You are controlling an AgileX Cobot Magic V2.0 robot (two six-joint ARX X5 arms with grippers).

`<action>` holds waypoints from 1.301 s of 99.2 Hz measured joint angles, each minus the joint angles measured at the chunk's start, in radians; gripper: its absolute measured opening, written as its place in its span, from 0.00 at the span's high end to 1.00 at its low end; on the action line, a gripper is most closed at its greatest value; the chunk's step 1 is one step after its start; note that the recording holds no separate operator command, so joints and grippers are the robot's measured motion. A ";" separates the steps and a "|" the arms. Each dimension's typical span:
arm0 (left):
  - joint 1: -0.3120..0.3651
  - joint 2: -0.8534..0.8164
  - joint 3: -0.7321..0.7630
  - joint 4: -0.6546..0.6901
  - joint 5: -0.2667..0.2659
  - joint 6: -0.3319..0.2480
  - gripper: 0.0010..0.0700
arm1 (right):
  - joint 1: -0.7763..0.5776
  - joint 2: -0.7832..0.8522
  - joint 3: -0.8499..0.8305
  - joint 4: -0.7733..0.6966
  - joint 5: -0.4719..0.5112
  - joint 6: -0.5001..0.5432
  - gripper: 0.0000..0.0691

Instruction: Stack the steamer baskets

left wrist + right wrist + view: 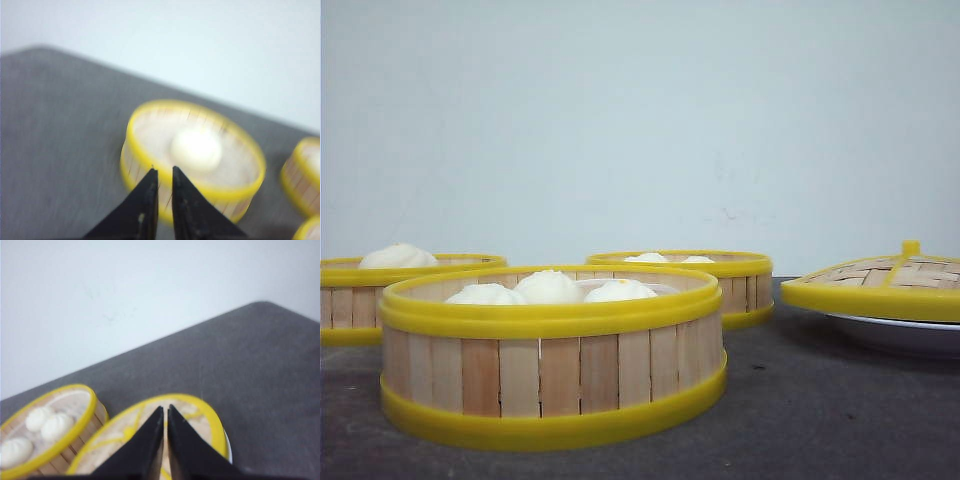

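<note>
Three steamer baskets with pale slat walls and yellow rims stand on the dark table. The nearest basket (552, 370) holds three white buns. A second (380, 290) is at the back left and a third (720, 275) at the back middle. Neither gripper shows in the front view. In the left wrist view my left gripper (163, 171) hangs shut and empty, just above the near rim of a blurred basket (131, 160) holding one bun (196, 149). My right gripper (166, 407) is shut and empty above the woven lid (200, 415), beside a basket (55, 430) with three buns.
The domed woven lid (890, 285) with a yellow rim and knob rests on a white plate (900, 335) at the right. Parts of two more baskets (302, 175) show at the edge of the left wrist view. A pale wall stands behind the table.
</note>
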 joint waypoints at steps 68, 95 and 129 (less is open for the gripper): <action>0.000 0.589 0.561 -0.146 0.203 0.109 0.54 | 0.127 0.571 0.690 -0.334 -0.090 -0.291 0.37; 0.000 0.584 0.561 -0.138 0.253 0.116 0.40 | 0.145 0.637 0.727 -0.319 -0.202 -0.269 0.24; -0.044 0.584 0.561 -0.138 0.335 0.116 0.40 | 0.208 1.091 1.017 -0.386 -0.286 -0.229 0.28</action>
